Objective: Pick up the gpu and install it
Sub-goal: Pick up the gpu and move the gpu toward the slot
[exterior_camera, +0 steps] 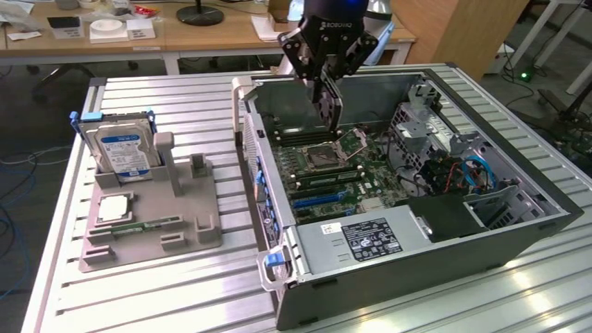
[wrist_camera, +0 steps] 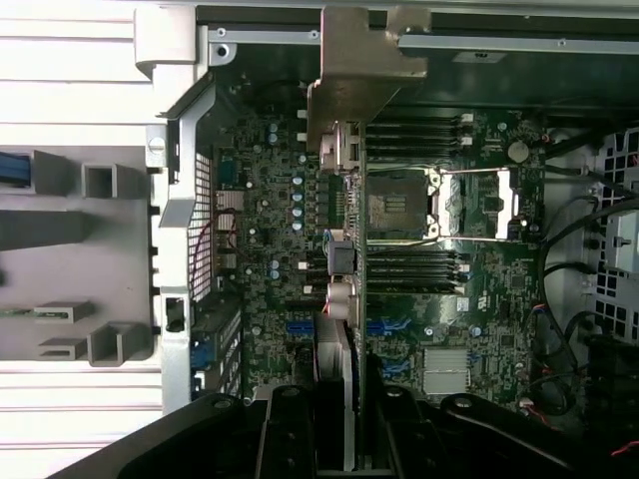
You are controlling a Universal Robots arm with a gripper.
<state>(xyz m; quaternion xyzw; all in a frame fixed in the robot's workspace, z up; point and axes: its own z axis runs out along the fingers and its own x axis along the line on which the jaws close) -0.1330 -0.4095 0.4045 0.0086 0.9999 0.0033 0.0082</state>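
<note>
My gripper point(exterior_camera: 326, 78) hangs over the open computer case point(exterior_camera: 518, 229) and is shut on the gpu point(exterior_camera: 331, 107), a thin dark card held on edge and pointing down into the case. In the wrist view the gpu point(wrist_camera: 339, 289) runs edge-on away from my gripper point(wrist_camera: 339, 424), with its pale metal bracket point(wrist_camera: 364, 70) at the far end near the case's rear wall. The card hovers above the green motherboard point(wrist_camera: 270, 220), beside the CPU socket point(wrist_camera: 399, 210). The blue expansion slots point(exterior_camera: 319, 199) lie nearer the power supply, apart from the card.
A grey fixture tray point(exterior_camera: 102, 257) on the slatted table at the exterior view's left holds a silver hard drive point(exterior_camera: 125, 152) with a blue label and a green memory stick point(exterior_camera: 138, 227). The power supply point(exterior_camera: 370, 239), drive cage point(exterior_camera: 421, 125) and blue cables point(exterior_camera: 481, 173) crowd the case.
</note>
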